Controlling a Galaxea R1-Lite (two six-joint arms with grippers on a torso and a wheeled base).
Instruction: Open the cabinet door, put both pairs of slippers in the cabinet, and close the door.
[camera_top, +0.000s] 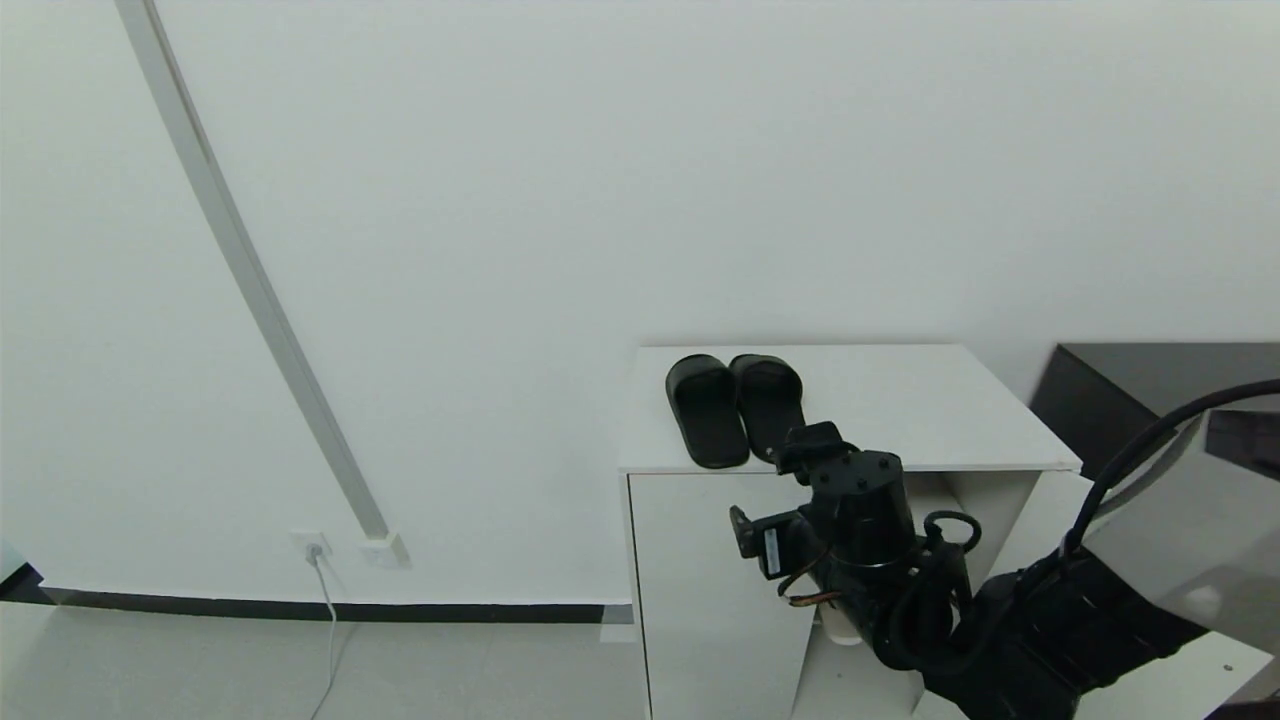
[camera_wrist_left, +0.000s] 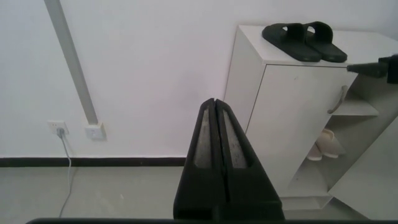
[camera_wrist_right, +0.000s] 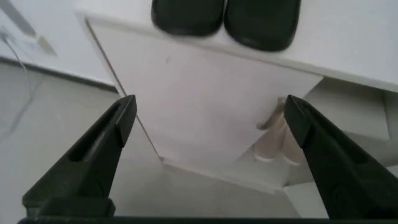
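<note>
A pair of black slippers (camera_top: 735, 405) lies on top of the white cabinet (camera_top: 900, 400). My right gripper (camera_top: 808, 447) hovers just in front of the cabinet's top edge, below the slippers, and its fingers stand open (camera_wrist_right: 209, 107) with nothing between them. The black slippers (camera_wrist_right: 227, 15) lie just beyond the fingertips. The cabinet's left door (camera_wrist_left: 298, 124), with a handle (camera_wrist_left: 337, 99), is closed. The right half is open, and a light pair of slippers (camera_wrist_left: 328, 144) rests on a lower shelf. My left gripper (camera_wrist_left: 214, 109) is shut and empty, off to the cabinet's left.
A white wall runs behind the cabinet, with a slanted cable duct (camera_top: 250, 280) and a socket with a plugged cord (camera_top: 312, 548). A dark piece of furniture (camera_top: 1150, 390) stands right of the cabinet. Bare floor (camera_top: 300, 660) lies to the left.
</note>
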